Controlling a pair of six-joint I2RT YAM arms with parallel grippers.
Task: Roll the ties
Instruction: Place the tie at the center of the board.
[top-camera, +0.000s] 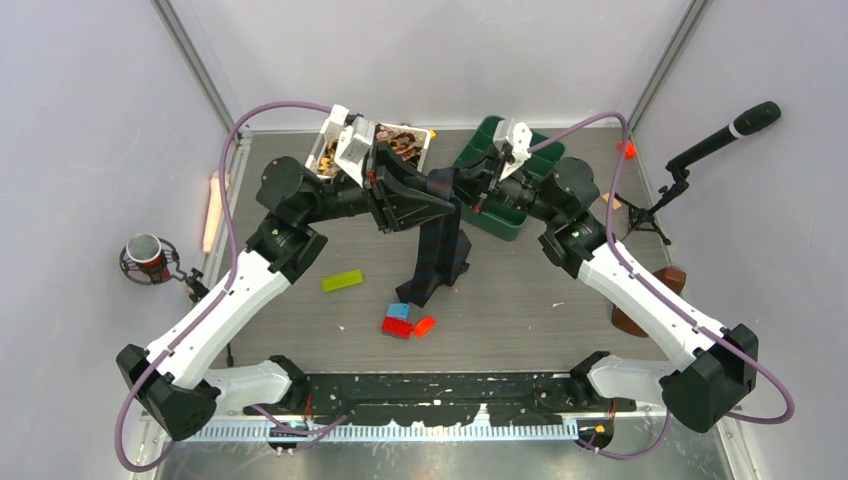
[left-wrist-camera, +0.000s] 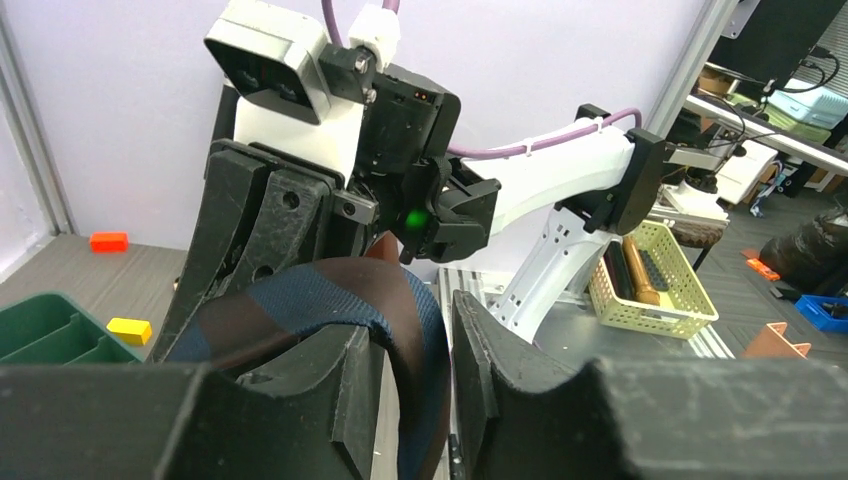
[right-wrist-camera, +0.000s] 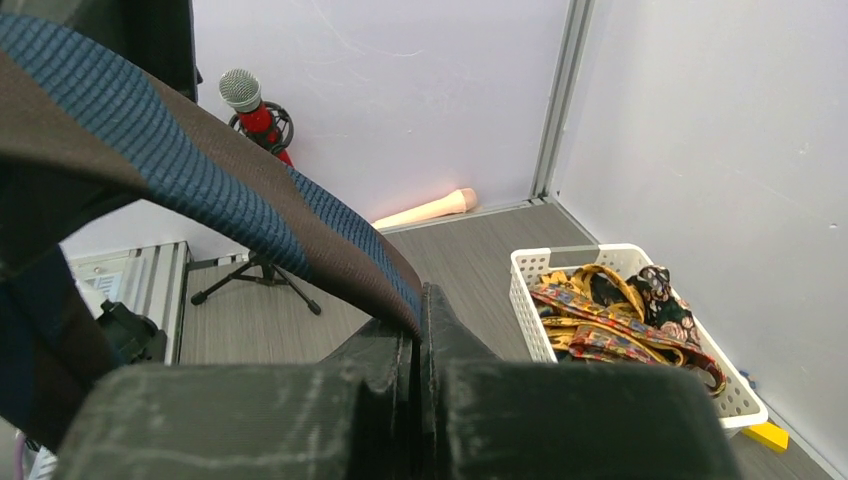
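A dark navy tie (top-camera: 440, 250) with brown stripes hangs in the air between my two grippers, and its lower end rests folded on the table. My left gripper (top-camera: 440, 205) stands open. The tie (left-wrist-camera: 330, 290) drapes over its left finger and drops through the gap between its jaws (left-wrist-camera: 415, 335). My right gripper (top-camera: 472, 190) faces it from the right and is shut on the tie's edge (right-wrist-camera: 200, 170), pinched at the fingertips (right-wrist-camera: 420, 300). More patterned gold and black ties (right-wrist-camera: 620, 310) lie in a white basket (top-camera: 425, 135) at the back.
A green bin (top-camera: 505, 215) sits under the right gripper. A lime brick (top-camera: 342, 281) lies on the table left of the tie, and a blue brick (top-camera: 398, 311) and red bricks (top-camera: 405, 327) lie in front of it. Microphones on stands stand at both sides.
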